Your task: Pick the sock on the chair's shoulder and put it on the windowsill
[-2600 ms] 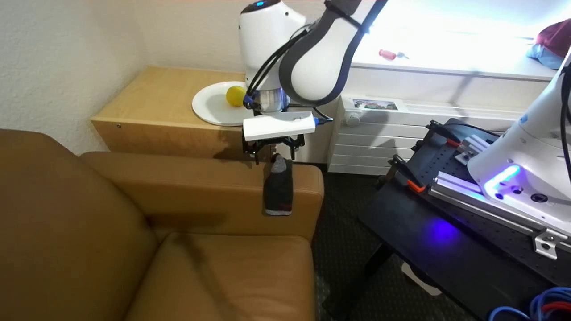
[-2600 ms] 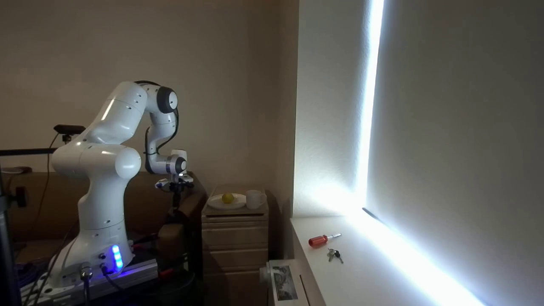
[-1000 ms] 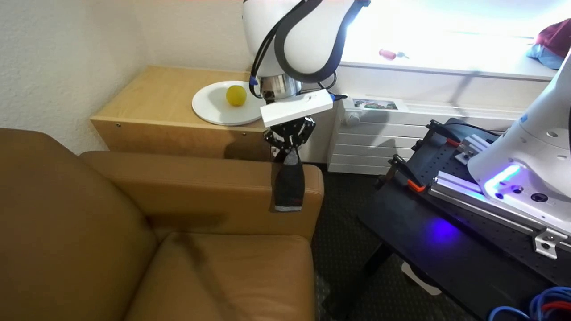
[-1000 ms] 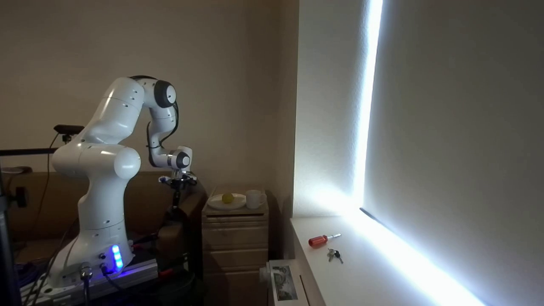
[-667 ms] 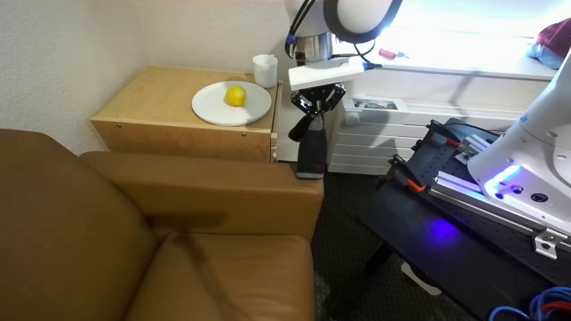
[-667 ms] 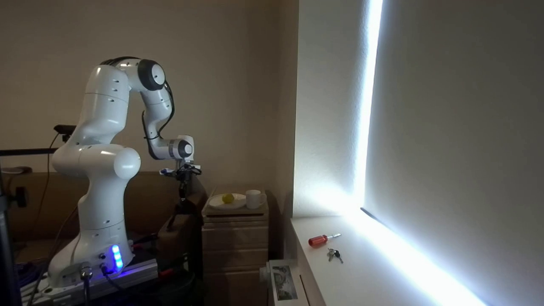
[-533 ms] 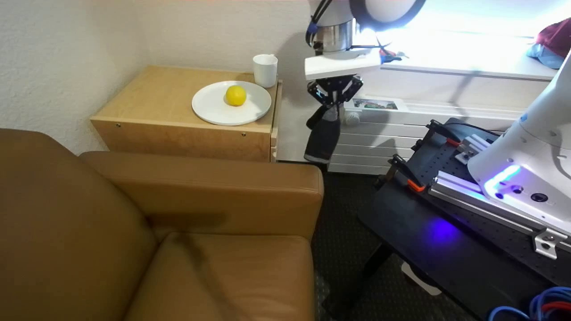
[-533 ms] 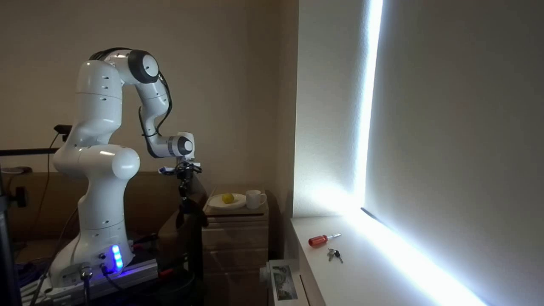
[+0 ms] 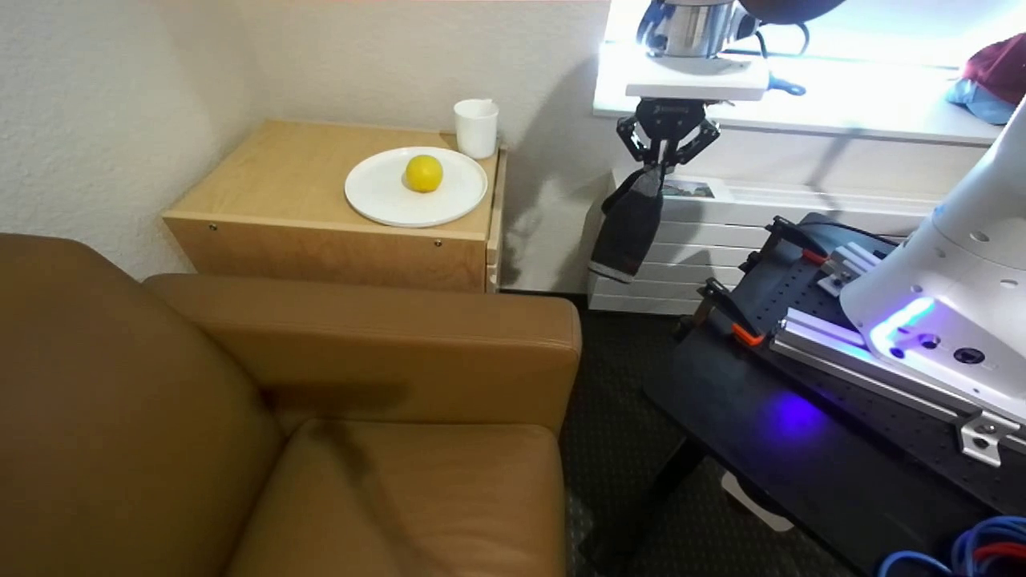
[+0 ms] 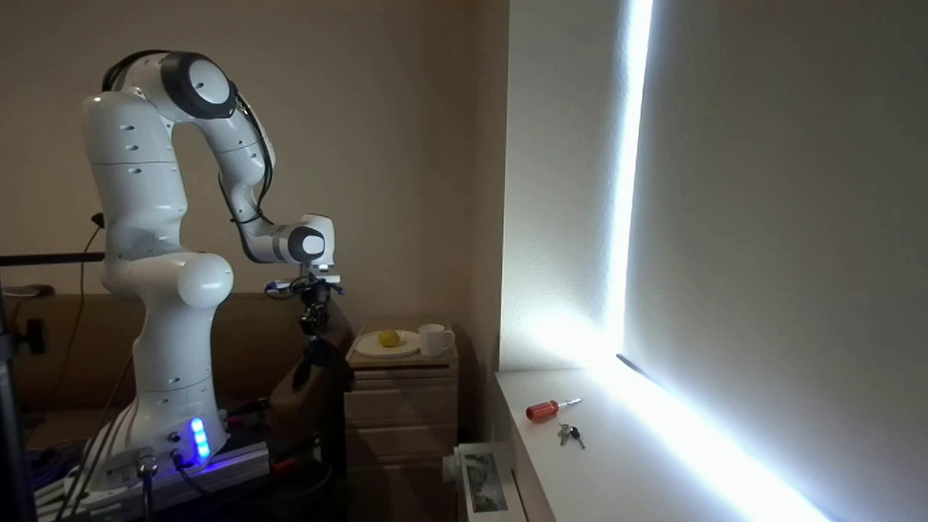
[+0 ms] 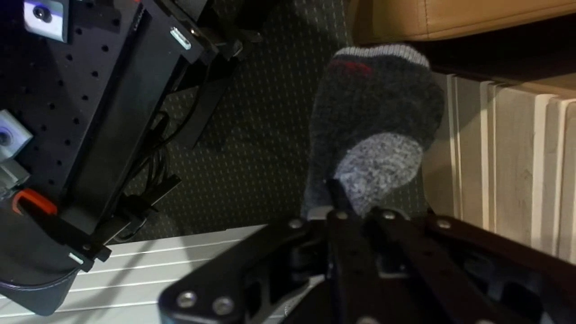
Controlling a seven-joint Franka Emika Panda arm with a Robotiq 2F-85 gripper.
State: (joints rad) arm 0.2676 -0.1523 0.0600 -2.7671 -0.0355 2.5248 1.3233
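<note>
The dark grey sock [image 9: 629,228] with its lighter patch hangs limp in the air, clear of the chair [image 9: 361,320] and in front of the radiator. My gripper [image 9: 662,163] is shut on the sock's upper end. In the wrist view the sock [image 11: 378,99] dangles from the fingertips over the dark carpet, its pale cuff farthest away. The brown leather armrest carries nothing. The bright white windowsill [image 9: 866,108] lies behind and to the right of the gripper in an exterior view. In another exterior view the windowsill [image 10: 616,471] extends along the right, apart from the arm.
A red screwdriver [image 10: 542,412] and keys [image 10: 571,435] lie on the windowsill. At its far end sits a cap [image 9: 990,80]. The wooden cabinet [image 9: 304,168] bears a plate [image 9: 377,200], a yellow fruit [image 9: 424,173] and a white mug [image 9: 477,128]. The radiator [image 9: 769,240] is below the sill.
Open around the sock at first, my gripper shut on it, then lifted it off the armrest. Gripper and sock moved up and rightward past the cabinet in an exterior view, uncovering the mug.
</note>
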